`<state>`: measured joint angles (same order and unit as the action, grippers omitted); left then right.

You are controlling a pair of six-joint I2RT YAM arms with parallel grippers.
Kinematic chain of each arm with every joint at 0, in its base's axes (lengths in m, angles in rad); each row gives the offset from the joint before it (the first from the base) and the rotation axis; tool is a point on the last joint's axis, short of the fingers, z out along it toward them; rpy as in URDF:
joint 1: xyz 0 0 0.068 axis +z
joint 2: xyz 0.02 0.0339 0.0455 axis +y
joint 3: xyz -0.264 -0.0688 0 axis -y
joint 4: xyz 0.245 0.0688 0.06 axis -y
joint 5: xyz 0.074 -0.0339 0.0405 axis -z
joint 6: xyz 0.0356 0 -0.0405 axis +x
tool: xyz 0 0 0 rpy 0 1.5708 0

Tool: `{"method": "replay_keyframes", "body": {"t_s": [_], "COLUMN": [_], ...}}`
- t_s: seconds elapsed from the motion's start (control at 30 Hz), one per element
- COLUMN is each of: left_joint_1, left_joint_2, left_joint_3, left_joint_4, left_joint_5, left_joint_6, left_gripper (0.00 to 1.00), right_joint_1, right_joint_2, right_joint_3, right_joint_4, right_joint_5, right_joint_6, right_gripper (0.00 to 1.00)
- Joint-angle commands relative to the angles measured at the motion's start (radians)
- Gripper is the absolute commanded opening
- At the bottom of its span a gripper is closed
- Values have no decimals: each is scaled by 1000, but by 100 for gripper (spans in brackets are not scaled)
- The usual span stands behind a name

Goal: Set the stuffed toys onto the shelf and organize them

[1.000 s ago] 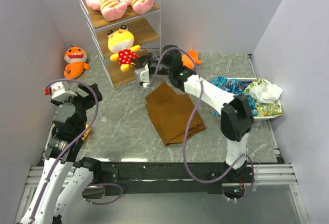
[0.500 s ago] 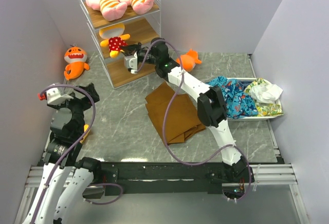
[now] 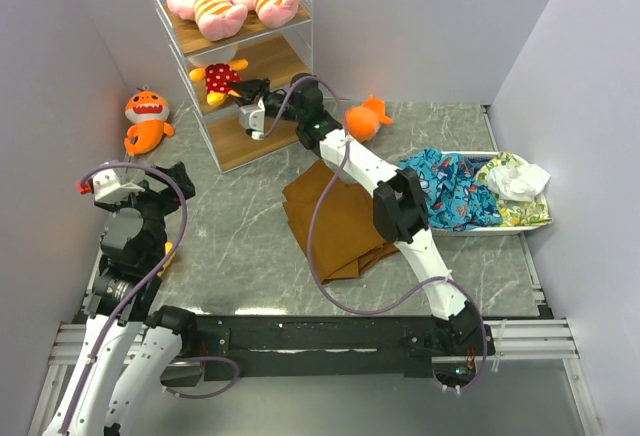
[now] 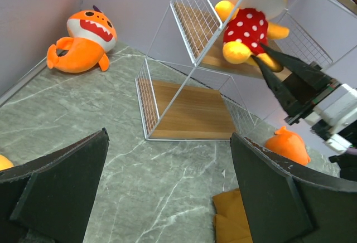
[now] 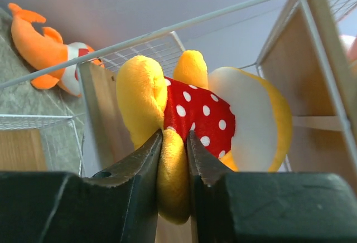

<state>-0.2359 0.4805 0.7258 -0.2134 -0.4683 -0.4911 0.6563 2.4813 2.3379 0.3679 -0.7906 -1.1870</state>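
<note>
The white wire shelf [image 3: 255, 146] stands at the back left. Two pink striped toys [image 3: 205, 1] lie on its top board. My right gripper [image 3: 243, 89] reaches into the middle level, shut on a leg of a yellow toy in a red polka-dot outfit [image 3: 222, 78]. The right wrist view shows the jaws [image 5: 174, 137] squeezing that yellow leg [image 5: 173, 181]. One orange shark [image 3: 145, 121] lies left of the shelf, another [image 3: 365, 118] to its right. My left gripper [image 4: 167, 142] is open and empty above the floor, facing the shelf [image 4: 189, 109]. The second yellow toy is mostly hidden.
A folded brown cloth [image 3: 335, 221] lies mid-table under the right arm. A tray with colourful fabric [image 3: 470, 191] sits at the right wall. Walls close in on both sides. A yellow-orange bit [image 3: 168, 252] peeks out beside the left arm.
My right gripper has carried the yellow polka-dot toy from in front of the shelf into the middle level. The left arm has shifted only slightly.
</note>
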Motion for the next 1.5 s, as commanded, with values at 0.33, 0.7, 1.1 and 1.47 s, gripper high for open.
{"method": "replay_keyframes", "body": {"t_s": [0.33,0.7,1.1,1.47], "left_joint_1": [0,0,1,43], "left_joint_2": [-3,1,139,447], "left_joint_3": [1,1,76,201], "left_joint_4": [34,26,-248,-863], "left_joint_5": [3,-13,-243,-340], "left_joint_6": [-17,-23,-385,-987], "left_gripper": [97,96,96,97], "right_joint_1": [-12,-11,0,63], "right_joint_2": [18,2,-186,-599], "right_joint_3": [55,41,-303,-1096], "right_joint_4": [103,152,542,1241], "right_joint_5": [-10,-24,16,287], "right_joint_6": [30,76,337,938], "right_gripper": [51,58,68,59]}}
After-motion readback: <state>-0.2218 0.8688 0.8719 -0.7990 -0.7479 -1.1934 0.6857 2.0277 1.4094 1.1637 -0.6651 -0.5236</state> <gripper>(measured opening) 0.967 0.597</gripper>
